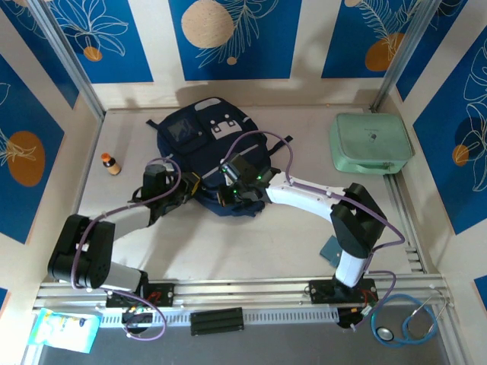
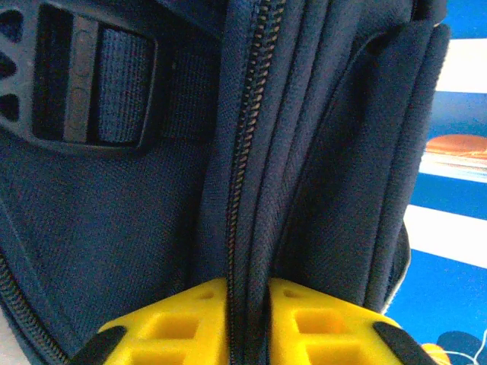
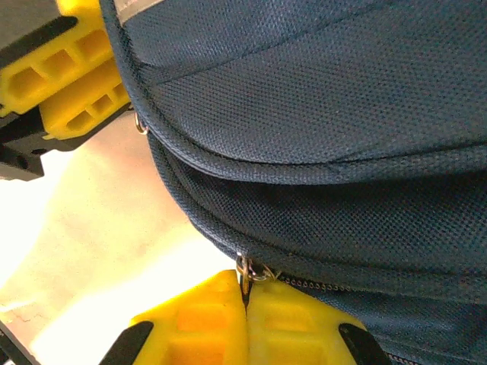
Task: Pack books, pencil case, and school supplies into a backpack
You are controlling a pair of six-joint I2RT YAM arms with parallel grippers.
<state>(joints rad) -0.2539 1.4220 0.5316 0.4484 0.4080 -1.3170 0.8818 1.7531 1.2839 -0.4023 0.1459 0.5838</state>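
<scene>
The left claw (image 2: 249, 304) is pinched on a fold of the backpack (image 2: 114, 220) beside its zip, with cloth and zip teeth running up between the yellow fingers. The right claw (image 3: 245, 298) is pressed together on the zip pull (image 3: 245, 268) at the bag's lower seam. The left claw's yellow fingers (image 3: 68, 84) show just beside it at that same edge. From above, the left claw (image 1: 194, 185) and right claw (image 1: 232, 192) meet at the near rim of the backpack (image 1: 205, 125). The bag lies flat on the table (image 1: 228, 243), left of centre and toward the back wall, with its patched front pocket facing up. Both wrists and their purple cables cover the bag's near edge. A dark buckle (image 2: 76, 76) sits on a strap left of the zip. An orange-capped bottle (image 1: 111, 163) stands apart to the left of the bag. A mint case (image 1: 370, 142) lies well apart at the back right. A teal booklet (image 1: 332, 249) lies near the front right, partly hidden behind the right arm. Off the table's front rail lie a blue stethoscope (image 1: 407, 319) on the right and a pale printed card (image 1: 65, 331) on the left.
</scene>
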